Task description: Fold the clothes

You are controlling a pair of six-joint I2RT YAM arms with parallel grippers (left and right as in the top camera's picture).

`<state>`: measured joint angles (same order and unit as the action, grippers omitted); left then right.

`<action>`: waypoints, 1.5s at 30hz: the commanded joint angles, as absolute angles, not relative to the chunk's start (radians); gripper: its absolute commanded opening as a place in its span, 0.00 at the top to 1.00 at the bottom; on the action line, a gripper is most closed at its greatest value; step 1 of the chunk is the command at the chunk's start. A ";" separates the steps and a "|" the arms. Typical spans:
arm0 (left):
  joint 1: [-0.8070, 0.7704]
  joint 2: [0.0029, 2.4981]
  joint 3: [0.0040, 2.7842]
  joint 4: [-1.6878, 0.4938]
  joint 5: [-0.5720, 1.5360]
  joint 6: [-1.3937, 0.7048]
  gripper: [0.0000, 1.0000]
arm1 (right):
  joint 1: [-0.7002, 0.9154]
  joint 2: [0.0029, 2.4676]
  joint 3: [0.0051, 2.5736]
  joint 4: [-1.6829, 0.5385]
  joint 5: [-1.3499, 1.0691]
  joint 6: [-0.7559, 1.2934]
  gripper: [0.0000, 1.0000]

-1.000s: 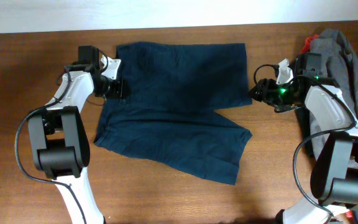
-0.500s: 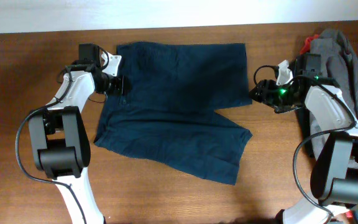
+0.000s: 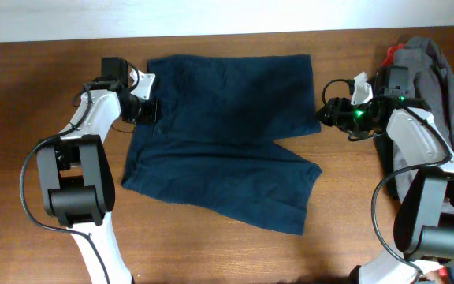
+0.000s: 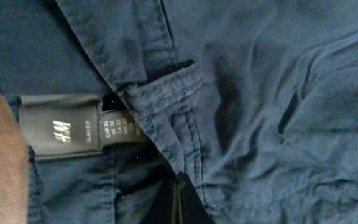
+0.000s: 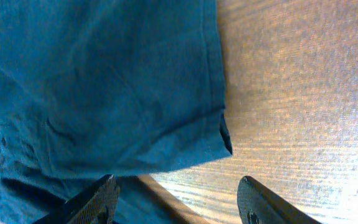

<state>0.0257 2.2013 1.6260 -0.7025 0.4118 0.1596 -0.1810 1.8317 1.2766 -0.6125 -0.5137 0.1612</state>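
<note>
The left gripper (image 3: 146,110) sits at the left edge of the navy shorts (image 3: 227,126), on the waistband. In the left wrist view its jaws are together with waistband fabric running down into them, so they look clamped on the cloth. Just beside them an inner H&M label (image 4: 61,127) shows, with a small size tag (image 4: 120,129) touching it on the right.

The shorts lie spread on the wooden surface (image 3: 211,252), mid-table and toward the far edge, with the waistband to the left and both legs pointing right. The upper leg lies straight, while the lower leg slants toward the near right.

The right gripper (image 3: 324,117) is at the hem corner of the upper leg. Its jaws are apart, and that corner lies on bare wood just ahead of the two fingers (image 5: 98,199).

Farther right, a crumpled grey garment (image 3: 448,87) is heaped at the table's right edge, with a bit of red cloth (image 3: 391,55) at its upper left.
</note>
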 commanded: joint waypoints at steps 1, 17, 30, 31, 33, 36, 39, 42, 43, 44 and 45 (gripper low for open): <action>0.037 2.193 1.696 -0.764 0.423 0.162 0.99 | -0.185 1.826 1.291 -0.588 -0.515 0.167 0.34; 0.057 2.129 1.823 -0.915 0.373 0.162 1.00 | -0.184 1.971 1.291 -0.477 -0.503 0.227 0.58; 0.057 2.129 1.823 -0.918 0.371 0.162 1.00 | -0.157 2.063 1.291 -0.373 -0.531 0.280 0.88; 0.057 2.129 1.823 -0.918 0.371 0.162 0.99 | -0.149 2.072 1.291 -0.372 -0.518 0.292 0.90; 0.057 2.129 1.823 -0.918 0.371 0.162 0.99 | -0.135 2.085 1.290 -0.365 -0.500 0.306 0.96; 0.057 2.129 1.823 -0.918 0.371 0.162 0.99 | -0.118 2.092 1.291 -0.341 -0.522 0.316 0.96; 0.057 2.129 1.823 -0.918 0.371 0.162 1.00 | -0.110 2.092 1.291 -0.299 -0.660 0.295 0.96; 0.057 2.129 1.823 -0.918 0.371 0.162 1.00 | -0.110 2.091 1.291 -0.265 -0.785 0.289 0.96; 0.057 2.129 1.823 -0.918 0.371 0.162 1.00 | -0.111 2.091 1.291 -0.253 -0.820 0.289 0.96; 0.057 2.129 1.823 -0.918 0.371 0.162 0.99 | -0.111 2.090 1.291 -0.248 -0.837 0.289 0.96; 0.057 2.129 1.823 -0.918 0.370 0.162 1.00 | -0.110 2.090 1.291 -0.243 -0.854 0.284 0.96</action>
<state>0.0521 2.1578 1.8069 -0.9169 0.3771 0.1600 -0.1158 2.0880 1.2785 -0.2531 -0.7177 0.3012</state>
